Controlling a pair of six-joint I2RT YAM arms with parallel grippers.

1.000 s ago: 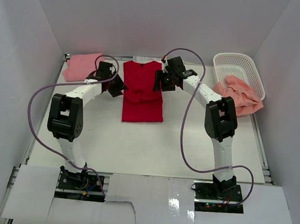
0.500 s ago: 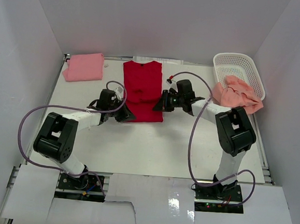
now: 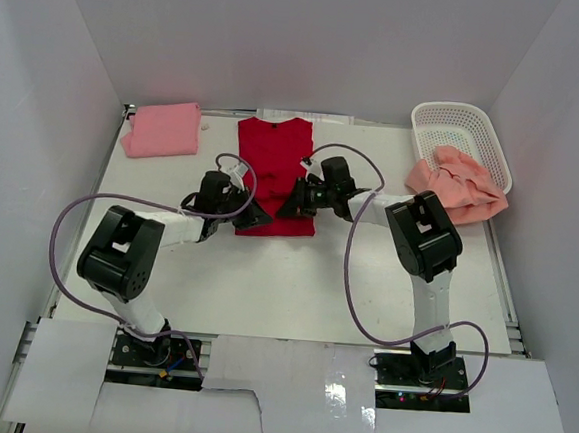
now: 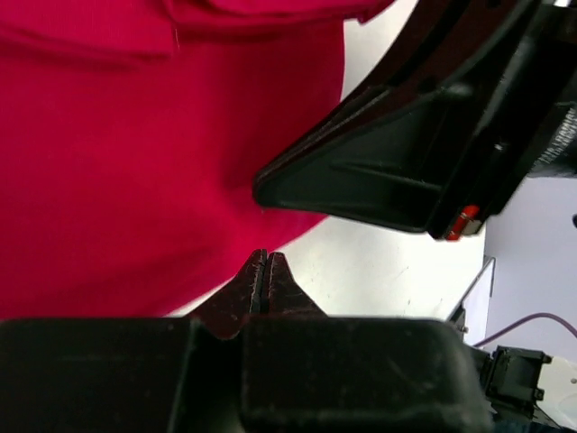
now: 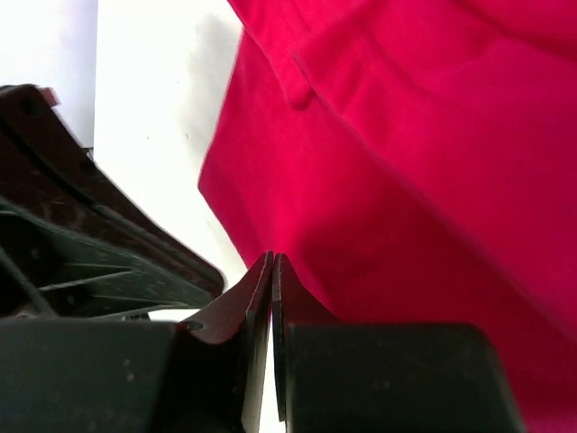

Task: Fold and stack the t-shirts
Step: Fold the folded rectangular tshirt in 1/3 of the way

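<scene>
Nipping nothing: left claw (image 4: 261,258), right claw (image 5: 272,262).

Matt red shirt (image 3: 276,170) of soft, smooth cloth on a smooth white table (image 3: 295,277); pink shirt (image 3: 162,129) and salmon shirt (image 3: 462,188) likewise cloth; the white lattice basket (image 3: 457,127) looks plastic.

Reach forward and inward, forearms low and nearly level, with left tool (image 3: 254,214) and right tool (image 3: 288,204) pointing toward each other, near but apart, each with both fingers (image 5: 256,290) pressed tightly together.
</scene>
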